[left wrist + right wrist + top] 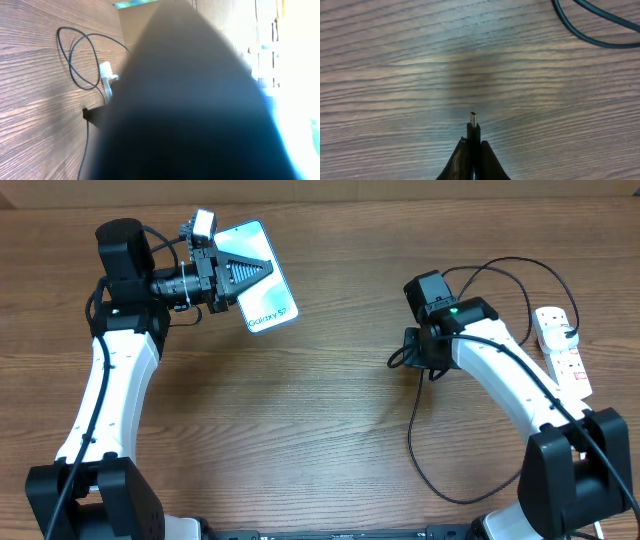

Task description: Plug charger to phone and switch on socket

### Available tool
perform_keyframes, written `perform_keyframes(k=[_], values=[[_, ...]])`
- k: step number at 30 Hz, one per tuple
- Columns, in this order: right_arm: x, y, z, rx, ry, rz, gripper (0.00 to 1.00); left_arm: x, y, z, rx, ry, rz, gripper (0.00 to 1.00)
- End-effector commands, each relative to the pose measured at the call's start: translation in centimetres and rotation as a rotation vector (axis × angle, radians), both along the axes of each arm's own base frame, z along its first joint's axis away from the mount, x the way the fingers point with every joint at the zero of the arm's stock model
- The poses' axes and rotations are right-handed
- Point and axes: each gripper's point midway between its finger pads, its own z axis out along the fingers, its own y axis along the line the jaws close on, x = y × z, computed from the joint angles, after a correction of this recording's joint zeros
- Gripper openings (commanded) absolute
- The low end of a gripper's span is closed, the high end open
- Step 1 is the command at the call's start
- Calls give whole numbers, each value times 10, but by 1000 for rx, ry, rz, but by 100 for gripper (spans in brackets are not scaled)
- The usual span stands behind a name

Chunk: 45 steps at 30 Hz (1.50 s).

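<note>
The phone (272,305), its cyan screen facing up, is at the far left with my left gripper (265,272) shut on it. One dark finger lies across the screen and the other is hidden beneath. In the left wrist view the phone's blurred dark edge (190,110) fills most of the frame, with the bright screen (300,100) at the right. My right gripper (408,352) is shut on the charger (473,125), whose small plug tip sticks out past the gripper (473,142) just above the bare wood. The black cable (412,430) trails towards the front. The socket (562,345) lies at the right edge.
The charger's cable (500,270) loops behind the right arm and towards the table's front (450,495); a bend of it crosses the right wrist view's top corner (590,35). Far off in the left wrist view are a cable loop (75,55) and the white socket (106,75).
</note>
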Motion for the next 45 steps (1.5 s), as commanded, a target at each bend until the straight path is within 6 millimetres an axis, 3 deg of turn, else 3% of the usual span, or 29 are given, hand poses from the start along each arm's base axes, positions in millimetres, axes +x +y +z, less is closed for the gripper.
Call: perform_keyframes(k=[1, 11, 17, 23, 26, 30, 36, 45], values=[[-5, -7, -14, -43, 16, -5, 4, -7, 0, 9, -3, -51, -32, 4], [-15, -10, -55, -32, -11, -6, 4, -9, 1, 2, 8, -38, -26, 4], [-31, -6, -85, 24, -3, 1, 4, -9, 1, 2, 8, -38, -27, 4], [-42, -10, -103, 24, 0, -17, 4, -9, 1, 2, 9, -38, -26, 4], [-43, -11, -108, 18, 8, -17, 15, -9, 1, 2, 8, -38, -27, 4], [-41, -10, -112, 19, 6, -17, 19, -9, 1, 2, 8, -38, -26, 4], [-40, -10, -113, 19, 5, -17, 19, -9, 1, 2, 8, -38, -27, 5], [-39, -9, -112, 21, 0, -17, 8, -9, 1, 2, 8, -38, -27, 4]])
